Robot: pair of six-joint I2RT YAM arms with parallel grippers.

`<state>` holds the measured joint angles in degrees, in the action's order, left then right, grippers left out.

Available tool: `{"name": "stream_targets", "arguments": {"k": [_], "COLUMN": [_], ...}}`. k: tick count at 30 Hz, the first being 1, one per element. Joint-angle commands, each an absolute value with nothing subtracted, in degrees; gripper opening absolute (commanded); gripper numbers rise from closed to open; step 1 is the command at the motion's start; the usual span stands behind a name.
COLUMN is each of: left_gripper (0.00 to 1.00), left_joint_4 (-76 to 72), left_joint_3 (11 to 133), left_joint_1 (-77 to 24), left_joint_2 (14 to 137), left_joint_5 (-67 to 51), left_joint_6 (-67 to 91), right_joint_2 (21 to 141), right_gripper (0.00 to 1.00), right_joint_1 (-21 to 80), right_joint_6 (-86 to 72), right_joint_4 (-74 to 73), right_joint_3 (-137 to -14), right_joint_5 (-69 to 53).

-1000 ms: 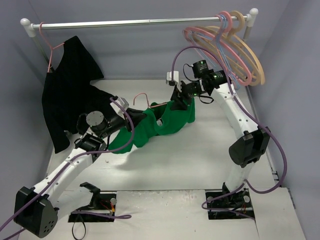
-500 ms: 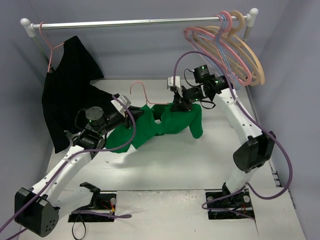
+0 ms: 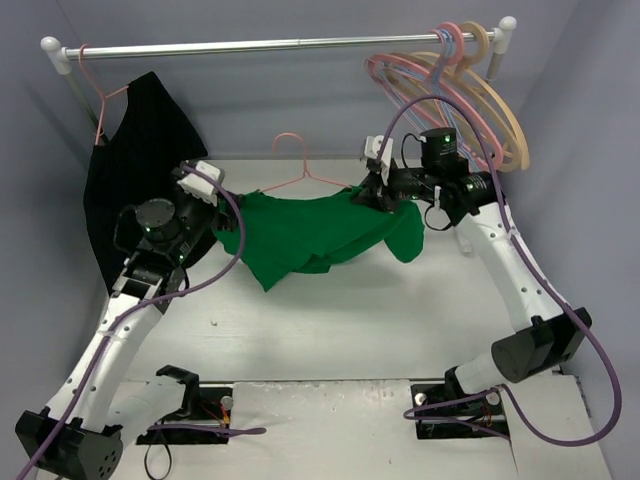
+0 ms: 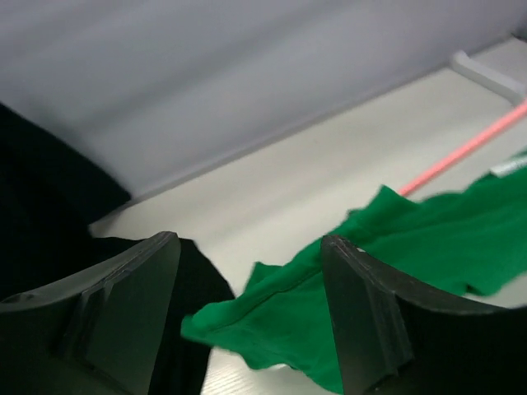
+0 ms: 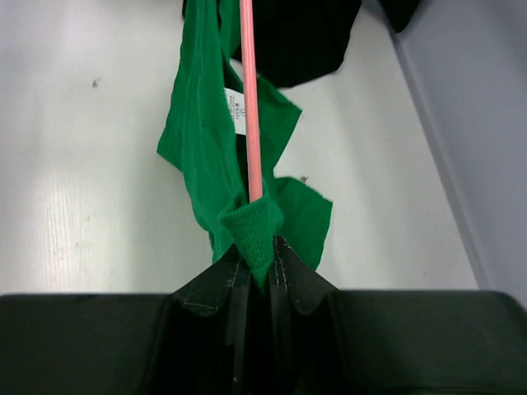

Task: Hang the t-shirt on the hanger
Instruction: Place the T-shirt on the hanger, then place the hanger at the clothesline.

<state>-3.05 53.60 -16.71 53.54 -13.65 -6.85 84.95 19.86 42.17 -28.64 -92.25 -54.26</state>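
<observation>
Black garment (image 3: 135, 190) is hanging leftmost. Beside it, the left gripper (image 4: 247, 240) is hovering with jaws spread and empty, facing the t-shirt's (image 3: 310, 232) loose edge. The t-shirt is sagging from the hanger (image 3: 300, 178) because the right gripper (image 5: 257, 251) is pinching cloth and wire together.

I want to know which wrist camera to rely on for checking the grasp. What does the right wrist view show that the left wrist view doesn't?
Only the right wrist view: the right gripper shut on a bunched fold of the t-shirt, with the hanger wire running into the same pinch.

Only the left wrist view: the left gripper open, fingers wide apart, green cloth lying beyond them, and the grey back wall.

Both: the t-shirt, the pink hanger wire, the black garment and the white table.
</observation>
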Motion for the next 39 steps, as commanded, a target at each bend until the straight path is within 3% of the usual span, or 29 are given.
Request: {"name": "stream_targets", "arguments": {"k": [1,5,11,15,19,22,28,35,39], "left_gripper": [0.69,0.70,0.70,0.70,0.70,0.70,0.70,0.70,0.71], "left_joint_4": [-0.9,7.8,12.8,15.9,19.7,21.9,26.4,37.0,41.7], "left_joint_3": [66.8,78.4,88.2,91.8,92.3,89.9,85.1,81.1,79.2], "left_joint_1": [-16.5,-16.6,-16.7,-16.7,-16.7,-16.7,-16.7,-16.7,-16.7], "left_joint_2": [55.1,57.9,60.2,60.8,60.2,58.8,55.4,57.4,59.0], "left_joint_5": [-2.9,5.1,13.3,16.1,17.4,19.0,20.9,19.8,18.2], "left_joint_6": [-5.1,-2.4,-1.1,-0.6,4.7,6.3,9.2,11.3,14.9], "right_joint_2": [79.4,78.0,81.6,82.8,82.4,81.7,78.1,81.1,85.9], "right_gripper": [0.00,0.00,0.00,0.00,0.00,0.00,0.00,0.00,0.00], "right_joint_1": [19.9,19.9,19.9,19.9,19.8,19.8,19.9,22.5,28.6], "right_joint_6": [31.4,22.9,18.1,13.5,10.6,12.0,15.2,8.3,8.5], "right_joint_4": [-8.1,5.9,14.0,19.8,22.4,16.3,6.3,12.1,15.6], "right_joint_3": [-91.1,-94.6,-110.8,-115.2,-115.2,-112.6,-99.7,-94.0,-97.7], "right_joint_5": [-55.6,-50.5,-44.3,-41.1,-40.4,-43.9,-49.5,-35.5,-20.3]}}
